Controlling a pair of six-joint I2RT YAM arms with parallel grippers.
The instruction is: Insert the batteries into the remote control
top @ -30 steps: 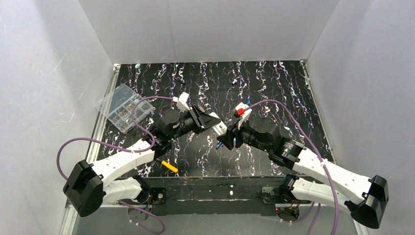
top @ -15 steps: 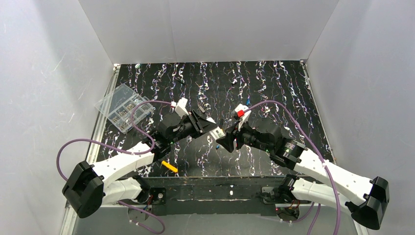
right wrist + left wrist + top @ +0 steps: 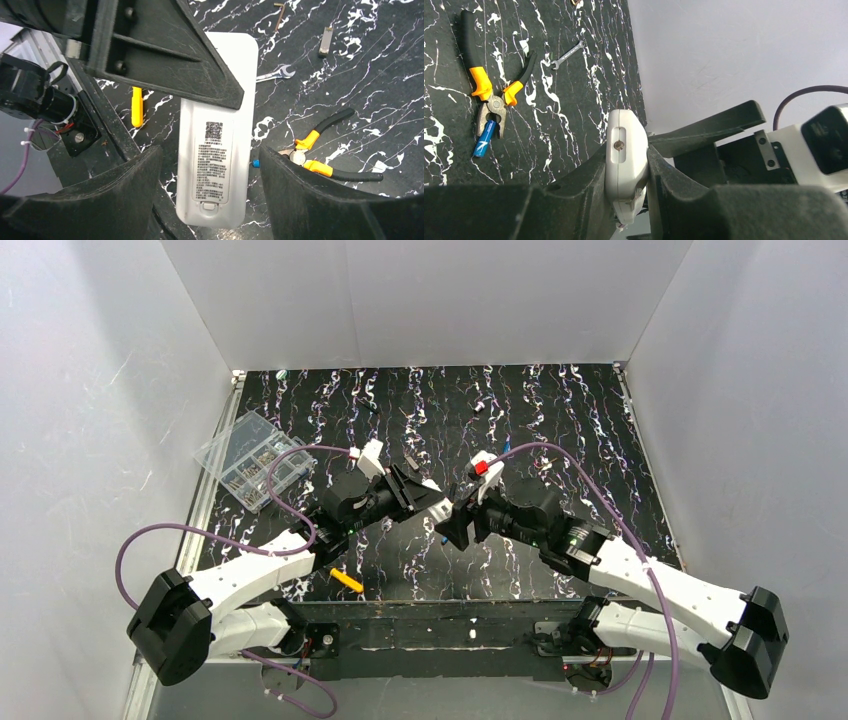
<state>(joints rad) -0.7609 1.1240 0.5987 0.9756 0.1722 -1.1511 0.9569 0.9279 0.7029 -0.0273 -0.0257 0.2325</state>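
Left gripper (image 3: 626, 165) clenched on remote (image 3: 220, 135) edges. Right gripper (image 3: 210, 155) spread wide, empty, straddling it. Cover (image 3: 214, 160) looks shut — press latch (image 3: 205, 205) between fingertips, slide squarely.

black white-veined table (image 3: 560, 430) carrying a clear compartment box (image 3: 253, 459), orange-handled pliers (image 3: 491, 85) with a blue battery (image 3: 484, 141) at their jaws, and a small wrench (image 3: 566, 54).

Left arm (image 3: 255, 570) & right arm (image 3: 670, 590): white links, blk joints, purple cables; right gripper (image 3: 207, 160) blk, red patch (image 3: 482, 467) at its 11 o'clock.
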